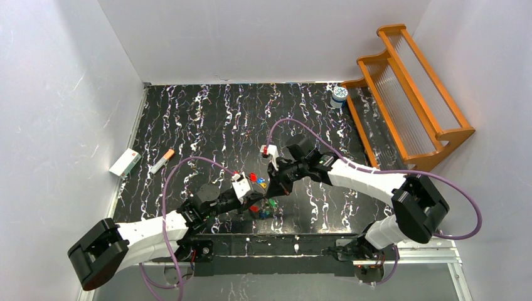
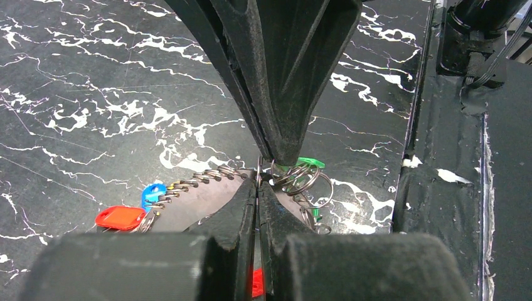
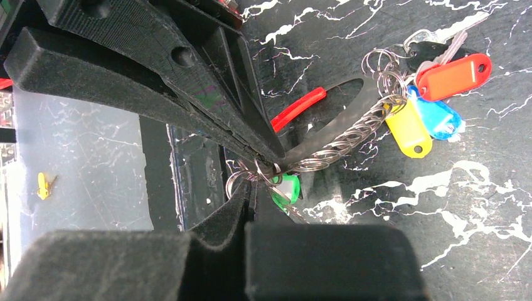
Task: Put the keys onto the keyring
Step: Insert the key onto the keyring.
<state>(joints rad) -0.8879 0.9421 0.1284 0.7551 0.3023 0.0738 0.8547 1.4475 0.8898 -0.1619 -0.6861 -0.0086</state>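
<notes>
Both grippers meet low over the black marbled table near its front edge. My left gripper point(image 2: 258, 180) point(image 1: 257, 202) is shut on the thin wire of the keyring point(image 2: 201, 179), which curves away strung with several small rings. Red point(image 2: 119, 217) and blue point(image 2: 152, 191) keys hang at its far end. My right gripper point(image 3: 254, 185) point(image 1: 270, 195) is shut on a small split ring beside the green key point(image 3: 287, 188) point(image 2: 310, 163). In the right wrist view the keyring point(image 3: 351, 135) carries yellow point(image 3: 408, 128), blue point(image 3: 440, 119) and red point(image 3: 455, 75) keys. The two fingertip pairs almost touch.
A white-and-blue jar point(image 1: 339, 95) stands at the back right beside an orange wooden rack point(image 1: 408, 94). A white box point(image 1: 125, 162) and an orange-tipped pen point(image 1: 162, 162) lie at the left edge. The table's front edge point(image 2: 414, 157) runs close beside the grippers.
</notes>
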